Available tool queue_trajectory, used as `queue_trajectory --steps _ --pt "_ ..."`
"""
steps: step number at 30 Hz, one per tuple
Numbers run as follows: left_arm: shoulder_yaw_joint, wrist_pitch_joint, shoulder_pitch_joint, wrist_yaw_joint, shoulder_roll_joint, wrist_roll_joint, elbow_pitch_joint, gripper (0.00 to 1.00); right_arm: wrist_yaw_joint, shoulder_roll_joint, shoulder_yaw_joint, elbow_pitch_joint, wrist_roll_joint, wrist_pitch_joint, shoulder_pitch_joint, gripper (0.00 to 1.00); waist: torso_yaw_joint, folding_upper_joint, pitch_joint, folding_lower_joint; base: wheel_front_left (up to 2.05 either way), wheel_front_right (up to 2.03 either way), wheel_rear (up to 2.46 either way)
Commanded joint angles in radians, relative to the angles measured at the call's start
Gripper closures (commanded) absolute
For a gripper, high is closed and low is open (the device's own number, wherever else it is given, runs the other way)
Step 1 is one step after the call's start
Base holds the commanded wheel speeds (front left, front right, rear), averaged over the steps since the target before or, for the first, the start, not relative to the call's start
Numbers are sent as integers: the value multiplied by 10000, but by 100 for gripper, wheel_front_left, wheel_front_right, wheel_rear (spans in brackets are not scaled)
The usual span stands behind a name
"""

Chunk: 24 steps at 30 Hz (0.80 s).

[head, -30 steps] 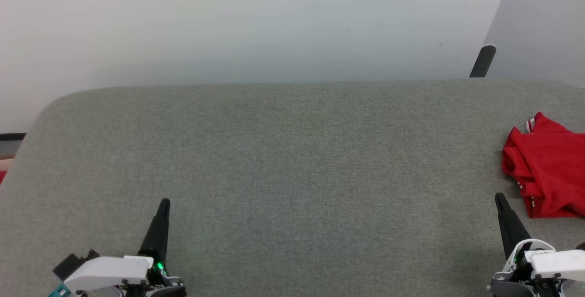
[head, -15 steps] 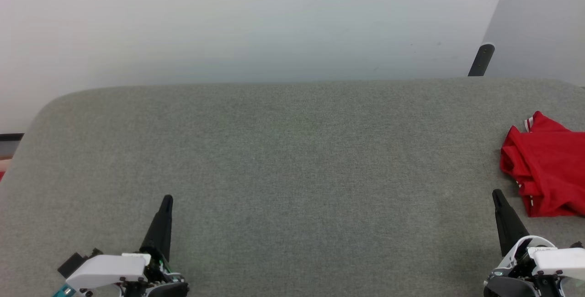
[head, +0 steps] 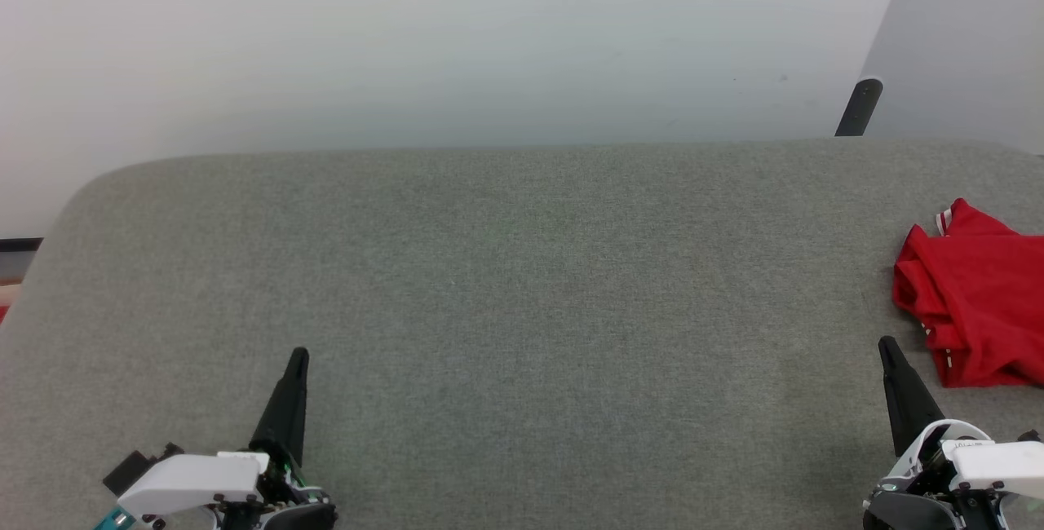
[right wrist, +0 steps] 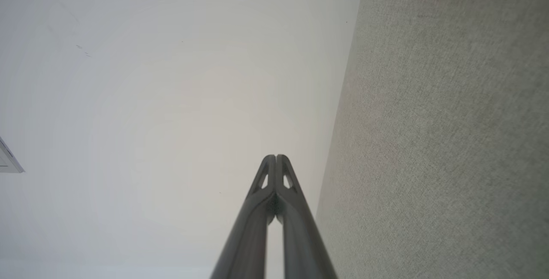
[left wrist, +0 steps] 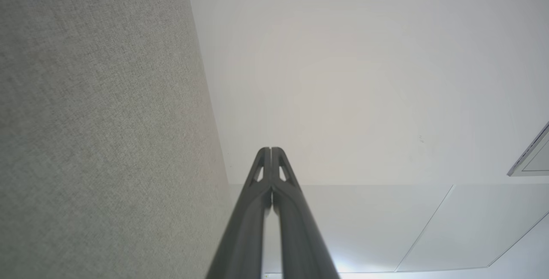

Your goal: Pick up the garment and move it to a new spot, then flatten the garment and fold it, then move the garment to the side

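Garment [head: 975, 302]: red, folded bundle at far right of grey surface [head: 522, 285], partly cut off by frame edge.
Your left gripper [head: 298, 355]: fingers pressed together, empty, lower left, well apart from garment.
Your right gripper [head: 886, 346]: likewise closed, empty, near garment, not touching.

Your left pincer [head: 298, 355] sits at the lower left, its two dark fingers pressed together tip to tip, pointing forward and leaning slightly inward. Your right pincer [head: 886, 345] mirrors it at the lower right, fingers likewise closed with no gap. Both forearms are mostly cut off, so their angle is hard to judge.
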Motion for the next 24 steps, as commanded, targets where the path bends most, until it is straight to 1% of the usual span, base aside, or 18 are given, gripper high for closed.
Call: queue_trajectory --steps 1,24 --pt "28 30 -85 -32 -5 -30 13 100 4 23 -4 1 49 26 -27 100 0 0 0 0 0 0 0" --pt "26 28 -84 -32 -5 -31 12 100 4 23 3 1 55 20 -27 100 0 0 0 0 0 0 0"
